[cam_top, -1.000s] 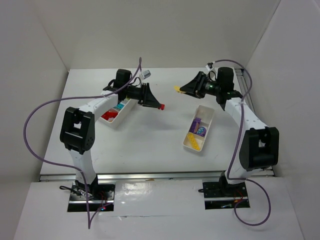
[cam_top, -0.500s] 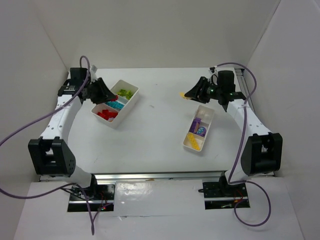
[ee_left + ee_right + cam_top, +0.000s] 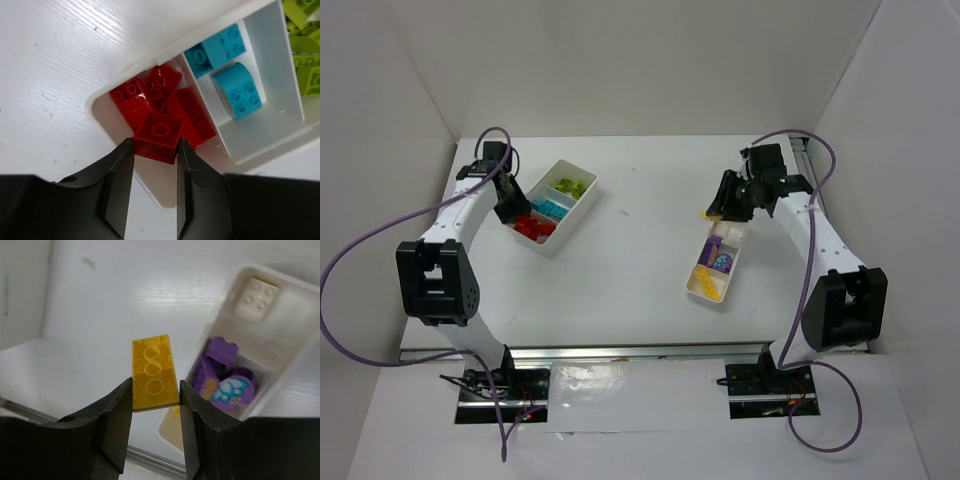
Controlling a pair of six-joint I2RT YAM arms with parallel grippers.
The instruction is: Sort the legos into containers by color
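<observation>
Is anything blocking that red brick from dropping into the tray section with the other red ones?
Nothing visible. The left gripper holds the red brick over the open red compartment, where other red bricks lie.

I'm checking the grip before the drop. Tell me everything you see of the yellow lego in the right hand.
The yellow lego is a flat, glossy plastic rectangle, its facing side showing three round rings in a row. The right hand clamps its long edges between two black fingers. It hangs above the table just outside the white tray, touching only the fingers.
</observation>
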